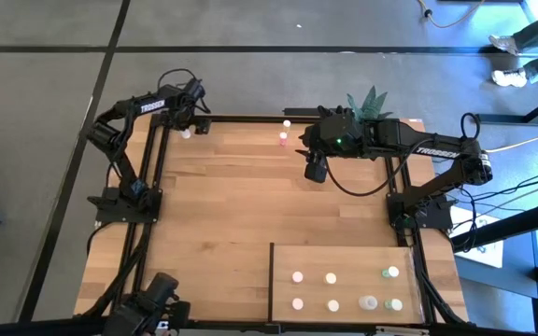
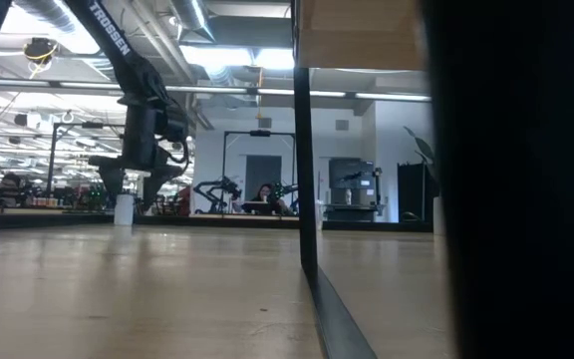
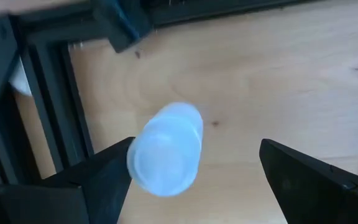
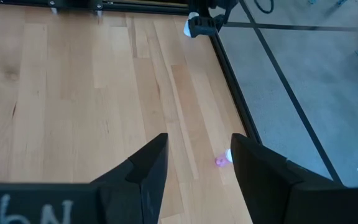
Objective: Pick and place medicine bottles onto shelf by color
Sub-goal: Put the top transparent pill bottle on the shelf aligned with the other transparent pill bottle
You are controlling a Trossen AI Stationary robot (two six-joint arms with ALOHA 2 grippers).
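Left wrist view: a small translucent white round medicine bottle [image 3: 165,149] stands on the planked wooden counter [image 3: 278,81] between the left hand [image 3: 194,180]'s spread fingers, ungrasped, apparently lined up for pickup; the right hand [image 1: 315,171] hovers half-open, empty.

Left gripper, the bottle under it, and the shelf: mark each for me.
left gripper [image 3: 191,180], left wrist view, gap between its open fingers.
white bottle [image 3: 165,149], left wrist view, its round top.
shelf [image 1: 344,257], high view, bare panel.
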